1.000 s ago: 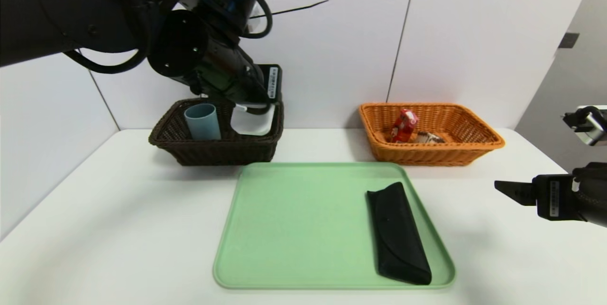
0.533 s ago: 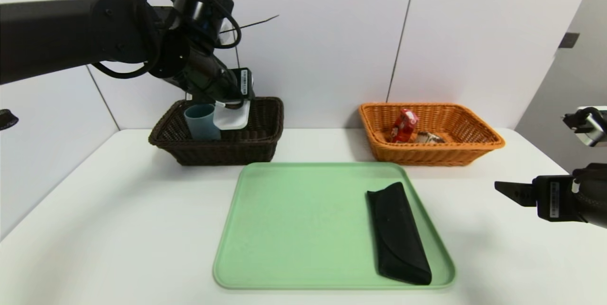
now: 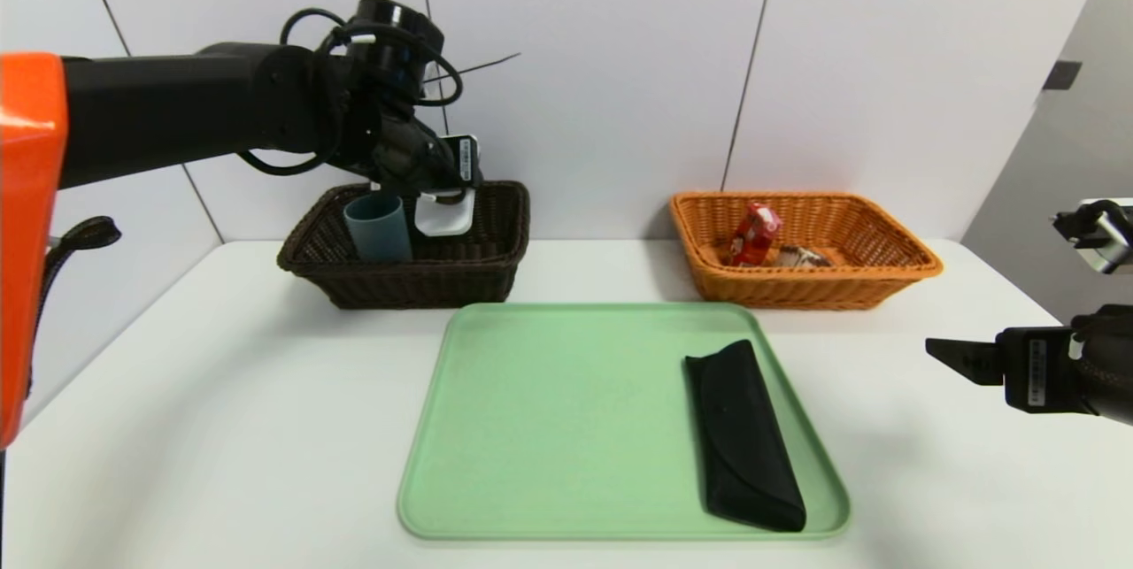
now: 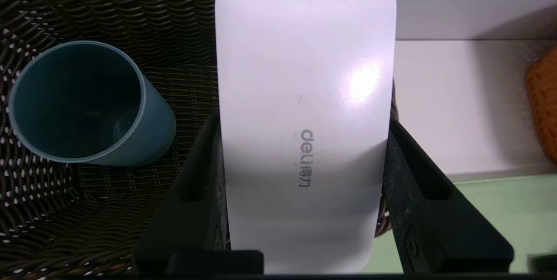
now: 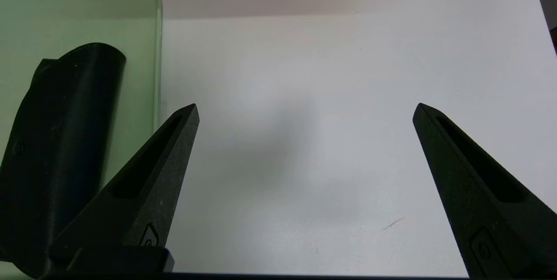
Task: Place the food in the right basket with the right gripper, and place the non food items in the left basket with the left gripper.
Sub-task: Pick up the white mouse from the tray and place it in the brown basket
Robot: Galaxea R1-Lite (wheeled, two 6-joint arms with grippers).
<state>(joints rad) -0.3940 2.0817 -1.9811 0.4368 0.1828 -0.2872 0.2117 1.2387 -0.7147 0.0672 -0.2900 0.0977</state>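
Dark brown basket [image 3: 416,272]: teal cup [image 3: 378,228] inside.
Left gripper [image 3: 440,197]: over this basket, clamping white case [image 4: 304,119].
Orange basket [image 3: 801,281]: carton [image 3: 754,234], apparently cake [image 3: 801,257].
Green tray [image 3: 549,427]: black pouch [image 3: 742,432] remains.
Right gripper [image 5: 304,153]: beside tray, jaws wide, empty.

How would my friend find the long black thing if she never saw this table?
Look at the green tray in the middle of the white table. The black pouch lies flat along the tray's right side, near the idle right gripper. It is the only thing on the tray; everything else sits in or over the two baskets.
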